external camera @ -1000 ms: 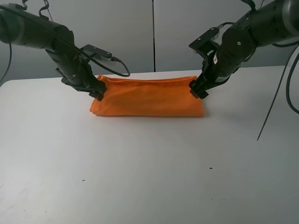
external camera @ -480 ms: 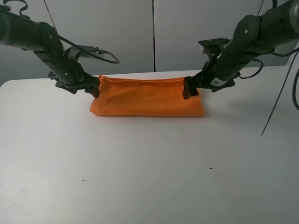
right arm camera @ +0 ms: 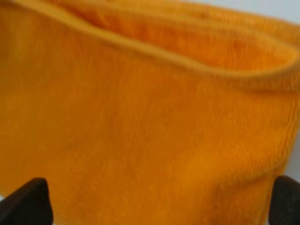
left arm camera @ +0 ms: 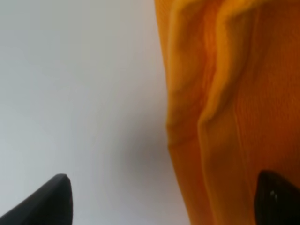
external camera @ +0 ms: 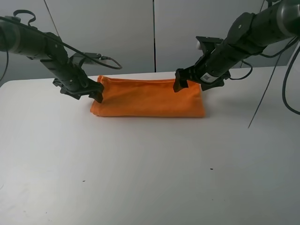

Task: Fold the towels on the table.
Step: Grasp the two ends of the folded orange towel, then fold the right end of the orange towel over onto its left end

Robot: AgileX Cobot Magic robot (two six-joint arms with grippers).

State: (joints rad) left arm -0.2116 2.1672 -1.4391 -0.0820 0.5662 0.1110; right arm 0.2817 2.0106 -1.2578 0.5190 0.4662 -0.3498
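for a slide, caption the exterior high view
Left gripper and right gripper at the far edge of a folded orange towel on a white table

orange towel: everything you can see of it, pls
Bright orange terry-like towel, folded into a long layered band, lying flat on the white table. Hemmed edge and soft ridges show in the wrist views; no label visible. Left gripper open at its left end, right gripper open over its right part; contact unclear.
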